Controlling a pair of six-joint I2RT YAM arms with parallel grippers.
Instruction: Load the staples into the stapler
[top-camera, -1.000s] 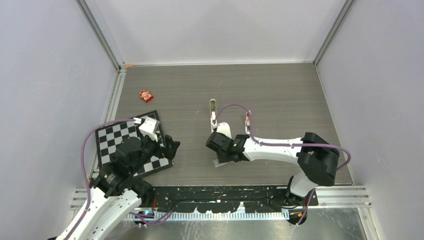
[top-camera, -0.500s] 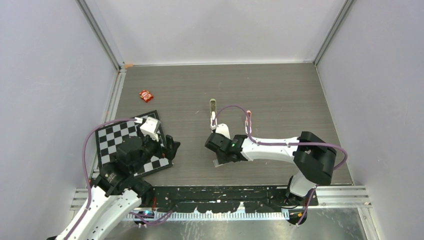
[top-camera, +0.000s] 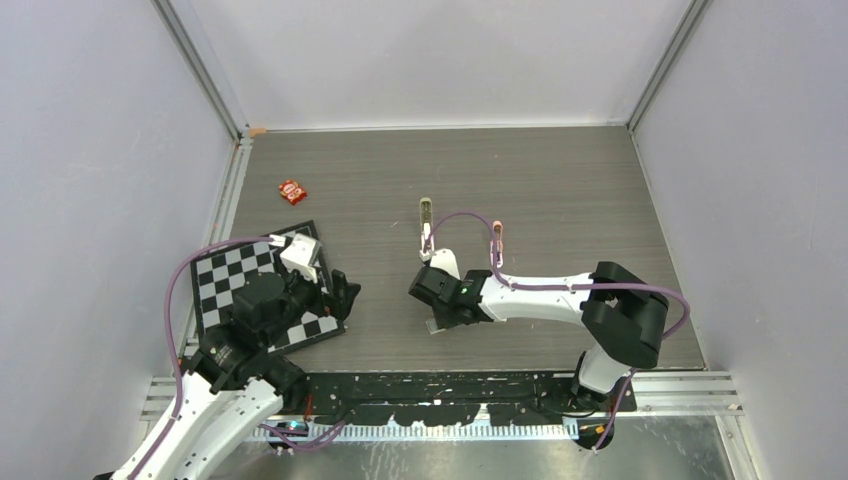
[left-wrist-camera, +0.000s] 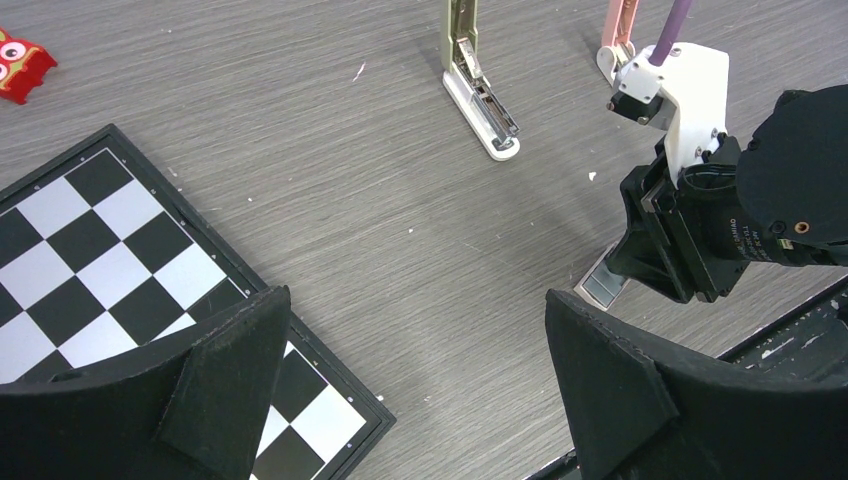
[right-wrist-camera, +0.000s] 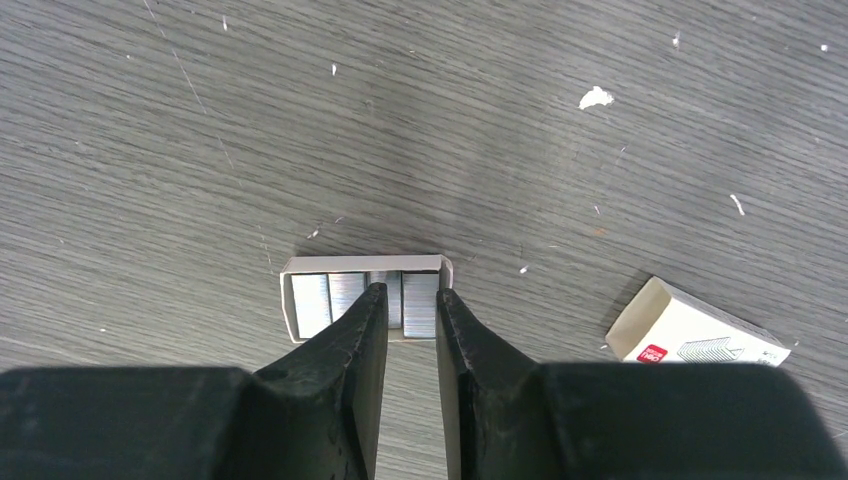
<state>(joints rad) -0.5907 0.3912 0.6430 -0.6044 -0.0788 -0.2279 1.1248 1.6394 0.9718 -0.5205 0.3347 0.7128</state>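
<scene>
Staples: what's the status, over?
Left gripper wide open, above checkerboard. Right gripper nearly closed around staples in their tray, grip unconfirmed. Stapler lies open beyond, nothing blocking it.

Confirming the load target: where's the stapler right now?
Top view: the stapler lies mid-table, just left of the pink stapler and well right of the chessboard.

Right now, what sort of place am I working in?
Probably a robot lab test cell: plain pale walls on metal framing box in a grey table, with a calibration-style checkerboard lying on it.
</scene>
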